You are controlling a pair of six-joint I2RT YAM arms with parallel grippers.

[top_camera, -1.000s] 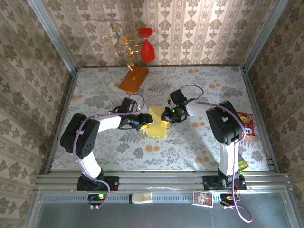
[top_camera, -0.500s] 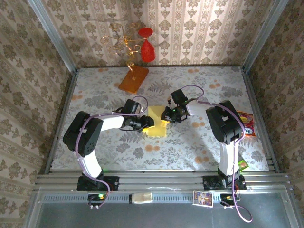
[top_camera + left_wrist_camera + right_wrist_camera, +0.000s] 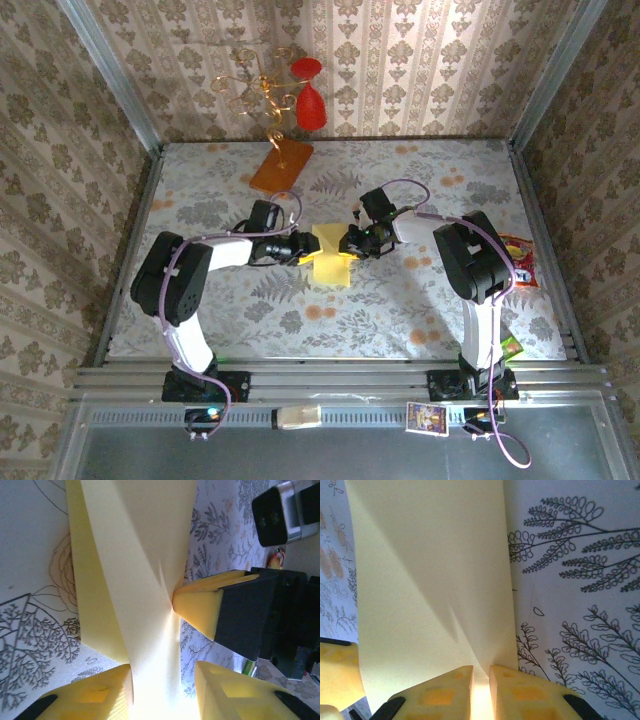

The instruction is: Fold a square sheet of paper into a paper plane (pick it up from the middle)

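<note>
The square sheet of paper, pale yellow, is lifted and buckled in the middle of the table between both grippers. My right gripper is shut on its right edge; in the right wrist view the sheet folds into a thin pinch between the yellow fingers of that gripper. My left gripper is at the sheet's left edge. In the left wrist view the sheet runs between that gripper's jaws, lying against one finger with a gap to the other.
An orange-brown slab with gold wire and red ornaments stands at the back. A snack packet lies at the right edge, a green item near the right base. Patterned walls enclose three sides.
My left gripper has slid onto the sheet's left edge and its jaws have narrowed. The sheet has buckled upward between the grippers. The right gripper has kept its pinch.
</note>
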